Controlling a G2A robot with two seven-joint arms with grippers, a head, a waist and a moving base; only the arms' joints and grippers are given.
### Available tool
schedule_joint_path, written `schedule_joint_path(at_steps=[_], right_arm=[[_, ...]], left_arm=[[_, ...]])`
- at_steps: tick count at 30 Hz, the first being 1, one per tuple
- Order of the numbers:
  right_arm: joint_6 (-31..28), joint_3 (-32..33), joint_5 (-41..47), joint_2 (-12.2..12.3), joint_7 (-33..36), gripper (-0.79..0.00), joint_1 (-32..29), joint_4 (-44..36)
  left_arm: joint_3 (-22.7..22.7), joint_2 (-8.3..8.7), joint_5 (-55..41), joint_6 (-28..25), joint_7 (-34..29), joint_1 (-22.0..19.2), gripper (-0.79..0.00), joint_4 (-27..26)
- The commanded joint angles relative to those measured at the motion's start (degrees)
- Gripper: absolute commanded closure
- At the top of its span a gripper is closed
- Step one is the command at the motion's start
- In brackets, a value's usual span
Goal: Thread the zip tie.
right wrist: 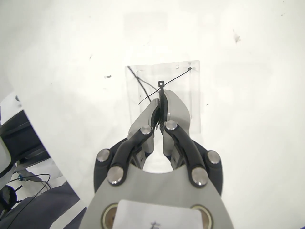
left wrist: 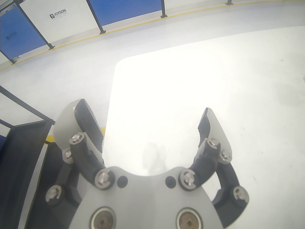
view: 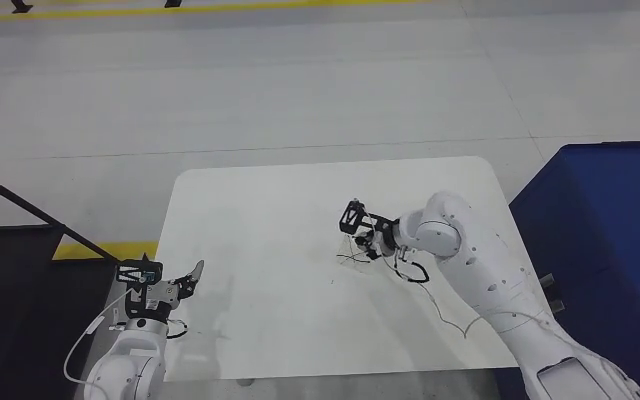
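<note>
Now the right fingers (right wrist: 177,106) are clamped on a black zip tie (right wrist: 161,91), its head poking out past their tips, above a clear plate (right wrist: 194,110) on the white worktop (right wrist: 71,36). A second tie (right wrist: 177,77) lies across that plate. The left fingers (left wrist: 87,120) hang spread and empty by the worktop's left edge.

Your right gripper (right wrist: 160,98) covers most of the zip tie (right wrist: 161,83); from above, the thin black strands (view: 352,259) beside it are too small for you to identify.
</note>
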Motion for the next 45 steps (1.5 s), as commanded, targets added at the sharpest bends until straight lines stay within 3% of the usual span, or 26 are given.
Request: schedule_joint_path(at_steps=[1, 10, 20, 29, 34, 35, 36, 42, 43, 45], right_arm=[[-0.7, 2.6, 2.7, 1.1, -0.4, 0.0, -2.2, -2.5], [-0.5, 2.7, 2.6, 1.2, -1.4, 0.0, -2.8, -2.3], [-5.0, 6.8, 5.2, 2.9, -4.7, 0.0, -1.9, -3.6], [-5.5, -2.2, 7.9, 2.0, -5.2, 0.0, 6.6, 4.3], [-3.7, -8.3, 3.3, 2.1, -3.4, 0.0, 10.5, 3.9], [-3.7, -8.3, 3.3, 2.1, -3.4, -0.249, 10.5, 3.9], [-3.7, -8.3, 3.3, 2.1, -3.4, -0.326, 10.5, 3.9], [-3.7, -8.3, 3.3, 2.1, -3.4, -0.326, 10.5, 3.9], [-3.6, -8.4, 3.4, 2.1, -3.6, -0.739, 10.3, 3.9], [-3.7, -8.6, 3.5, 2.2, -3.9, -0.674, 9.8, 3.3]], left_arm=[[0.0, 0.0, 0.0, 0.0, 0.0, 0.0, -0.785, 0.0], [0.0, 0.0, 0.0, 0.0, 0.0, 0.0, -0.785, 0.0], [0.0, 0.0, 0.0, 0.0, 0.0, 0.0, -0.785, 0.0], [0.0, 0.0, 0.0, 0.0, 0.0, 0.0, -0.785, 0.0], [0.0, 0.0, 0.0, 0.0, 0.0, 0.0, -0.785, 0.0], [0.0, 0.0, 0.0, 0.0, 0.0, 0.0, -0.785, 0.0], [0.0, 0.0, 0.0, 0.0, 0.0, 0.0, -0.785, 0.0], [0.0, 0.0, 0.0, 0.0, 0.0, 0.0, -0.785, 0.0], [0.0, 0.0, 0.0, 0.0, 0.0, 0.0, -0.785, 0.0], [0.0, 0.0, 0.0, 0.0, 0.0, 0.0, -0.785, 0.0]])
